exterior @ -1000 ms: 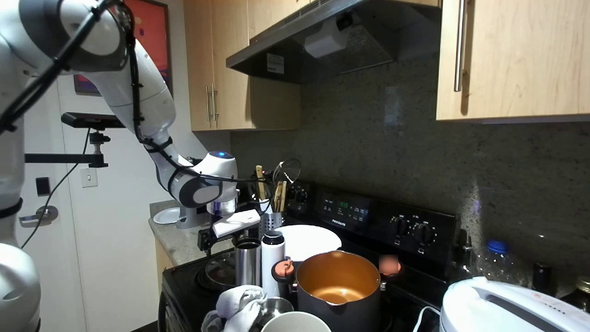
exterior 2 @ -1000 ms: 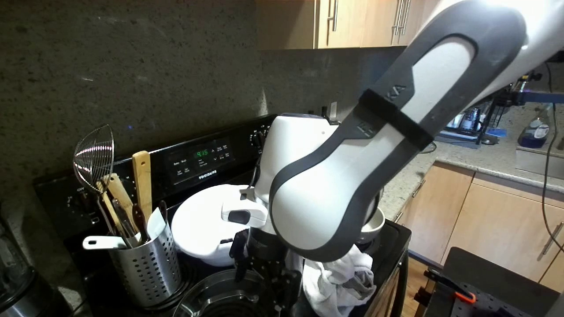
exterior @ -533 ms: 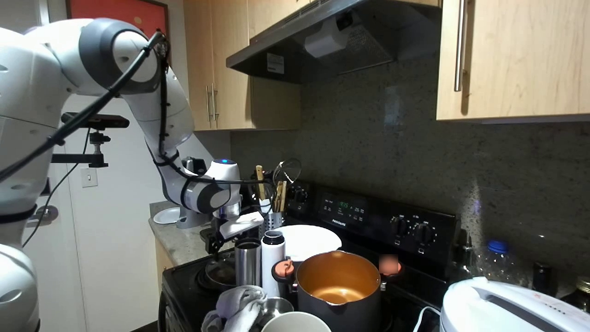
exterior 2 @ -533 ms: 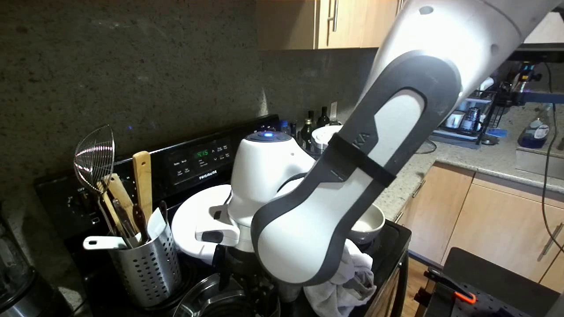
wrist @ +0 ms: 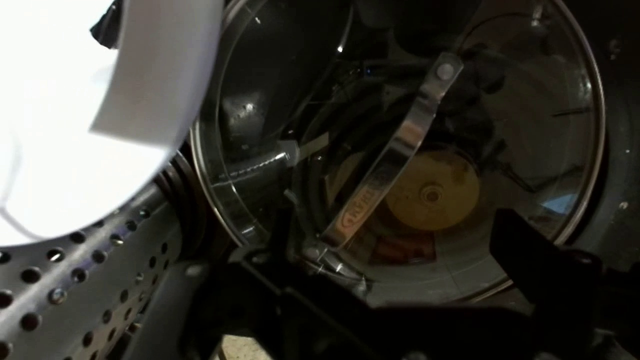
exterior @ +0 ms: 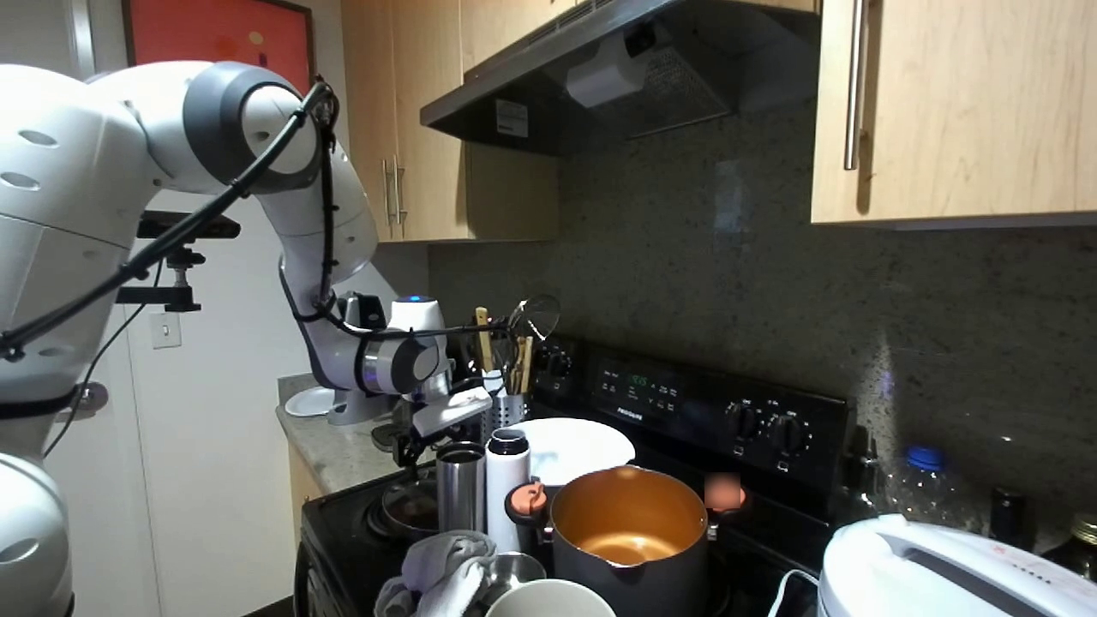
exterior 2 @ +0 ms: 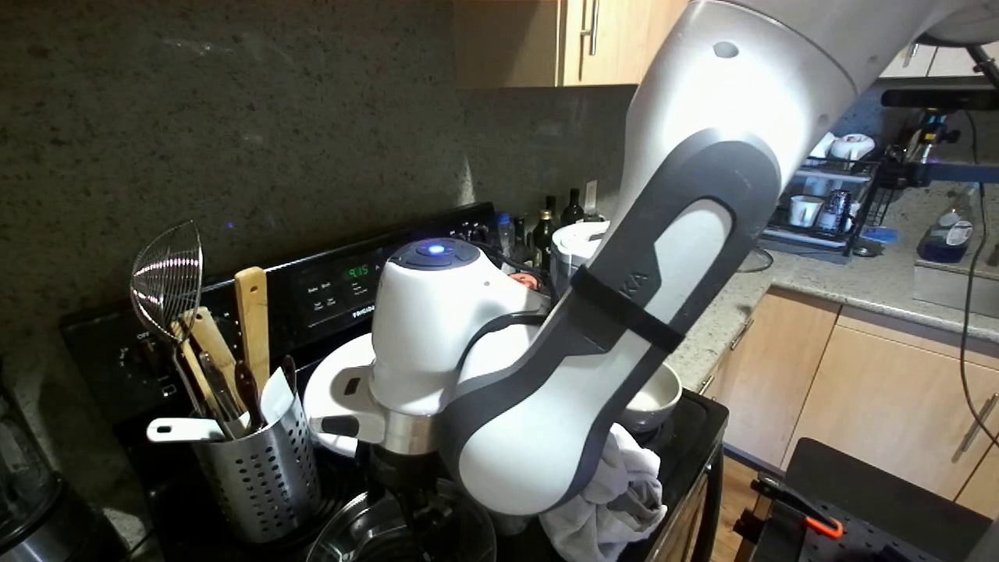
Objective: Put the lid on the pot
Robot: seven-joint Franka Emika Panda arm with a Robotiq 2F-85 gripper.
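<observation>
The glass lid (wrist: 530, 150) lies on a stove burner and shows in both exterior views (exterior: 411, 507) (exterior 2: 351, 531). Its metal strap handle (wrist: 400, 145) runs diagonally in the wrist view, its lower end near the left finger. My gripper (wrist: 392, 227) is open and empty, its black fingers wide apart over the lid; it shows above the lid in both exterior views (exterior: 413, 454) (exterior 2: 417, 507). Whether the fingertips touch the lid I cannot tell. The pot (exterior: 630, 523), dark outside and copper-orange inside, stands uncovered; my arm mostly hides it in an exterior view.
A steel canister (exterior: 461, 488) and a white bottle (exterior: 507, 488) stand between lid and pot. A perforated utensil holder (exterior 2: 261, 476) is beside the lid. A white dish (exterior: 583, 446), towel (exterior 2: 609, 499) and white bowl (exterior: 548, 600) are also on the stove.
My gripper has come down toward the lid, moving right in an exterior view and left in an exterior view, while the wrist has turned. The lid and pot have not moved.
</observation>
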